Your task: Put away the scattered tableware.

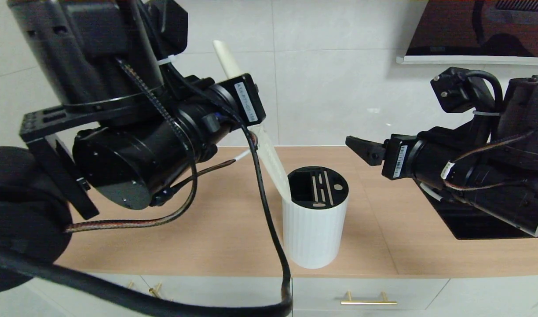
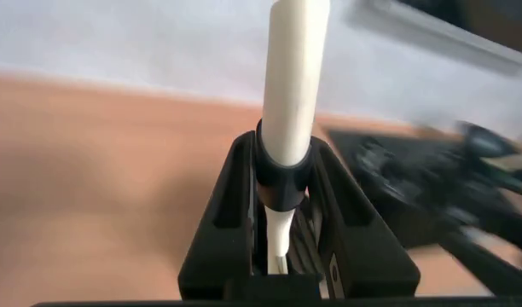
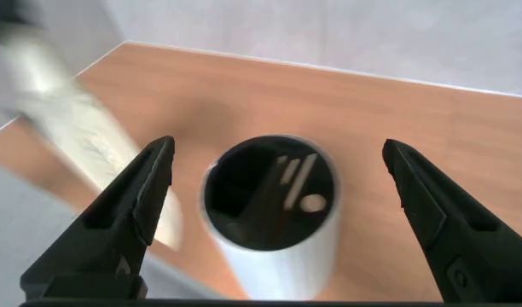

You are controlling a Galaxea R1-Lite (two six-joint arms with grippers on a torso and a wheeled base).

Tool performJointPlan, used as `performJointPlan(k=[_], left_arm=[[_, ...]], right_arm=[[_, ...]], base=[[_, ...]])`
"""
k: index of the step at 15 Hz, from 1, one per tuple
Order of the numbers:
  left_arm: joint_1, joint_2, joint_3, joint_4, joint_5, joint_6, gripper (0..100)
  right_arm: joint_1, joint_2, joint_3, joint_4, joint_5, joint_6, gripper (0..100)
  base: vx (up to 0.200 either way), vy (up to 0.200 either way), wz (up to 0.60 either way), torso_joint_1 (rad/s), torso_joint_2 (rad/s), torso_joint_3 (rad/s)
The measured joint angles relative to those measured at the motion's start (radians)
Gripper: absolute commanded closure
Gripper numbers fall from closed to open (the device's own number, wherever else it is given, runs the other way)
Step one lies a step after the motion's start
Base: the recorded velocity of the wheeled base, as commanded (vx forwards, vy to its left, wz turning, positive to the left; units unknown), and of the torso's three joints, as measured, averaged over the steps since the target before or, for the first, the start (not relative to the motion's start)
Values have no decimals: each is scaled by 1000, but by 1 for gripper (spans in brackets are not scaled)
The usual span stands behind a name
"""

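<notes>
A white ribbed utensil holder (image 1: 315,220) with a black slotted top stands near the front edge of the wooden counter (image 1: 185,237). My left gripper (image 1: 244,105) is shut on a white knife with a cream handle (image 1: 273,163), held slanted above the counter, blade tip at the holder's left rim. The left wrist view shows the knife handle (image 2: 295,68) rising out of the shut left gripper (image 2: 282,179). My right gripper (image 1: 356,147) hangs open above and to the right of the holder. In the right wrist view the right gripper (image 3: 278,147) is spread wide over the holder (image 3: 274,222), the knife blade (image 3: 90,153) beside it.
A black cooktop (image 1: 471,224) lies on the counter at the right, under my right arm. A tiled wall stands behind the counter. White drawers with a gold handle (image 1: 367,301) run below the front edge.
</notes>
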Motion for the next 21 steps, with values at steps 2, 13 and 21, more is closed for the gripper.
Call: performJointPlan(k=[2, 13, 21], left_arm=[[-26, 32, -16, -101, 63, 57, 100], [-105, 248, 36, -462, 181, 259, 100], [-107, 312, 36, -464, 181, 252, 100]], right_arm=[[-7, 1, 5, -1, 0, -1, 0], [-10, 16, 13, -7, -1, -2, 0], [-10, 17, 14, -6, -1, -2, 0]], base=[[0, 0, 0, 0, 0, 0], [0, 0, 0, 0, 0, 0], [0, 0, 0, 0, 0, 0]])
